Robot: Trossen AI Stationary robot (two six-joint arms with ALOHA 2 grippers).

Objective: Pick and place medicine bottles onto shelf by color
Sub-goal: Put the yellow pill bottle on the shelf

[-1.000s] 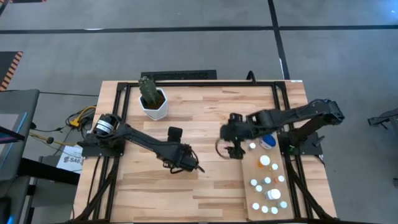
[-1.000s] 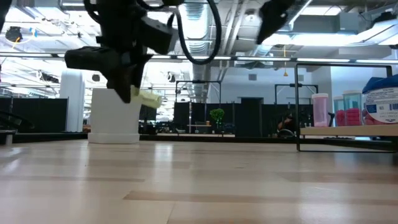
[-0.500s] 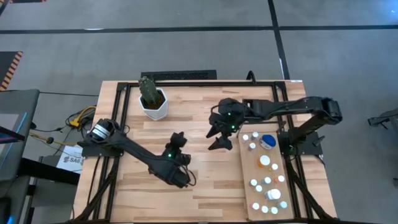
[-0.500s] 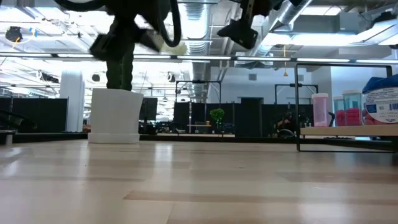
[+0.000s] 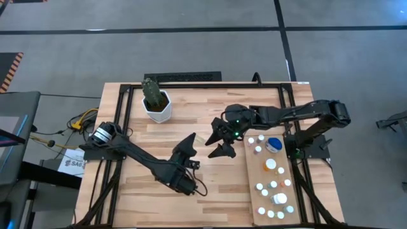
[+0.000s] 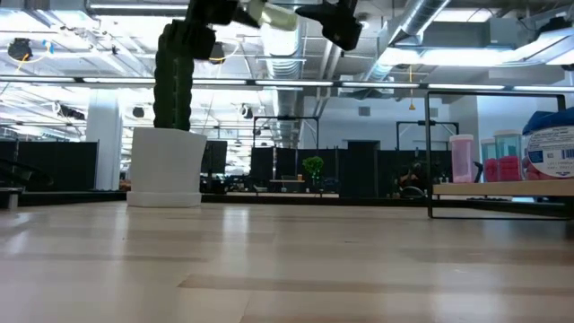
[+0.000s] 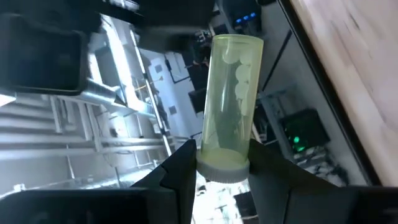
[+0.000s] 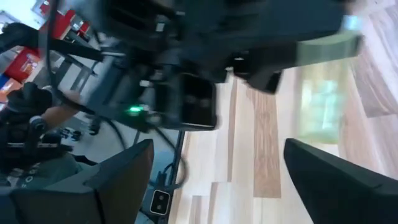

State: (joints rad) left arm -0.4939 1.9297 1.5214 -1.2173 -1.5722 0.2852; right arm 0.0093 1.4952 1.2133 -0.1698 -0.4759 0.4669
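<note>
- Yellow-green vial (image 7: 229,102) is raised above the tabletop (image 5: 191,121) middle; we see our left fingers (image 7: 180,171) clamped at its white cap.
- Our right gripper (image 5: 217,142) faces it, fingers spread, beside the shelf (image 5: 253,181).

A translucent yellow-green medicine bottle (image 7: 229,106) with a pale cap is hanging in the air above the table's middle, gripped at its cap end. The other medicine bottles (image 5: 272,184), mostly white-capped, are standing upright across the pale plywood shelf (image 5: 254,166) at the table's right side.
</note>
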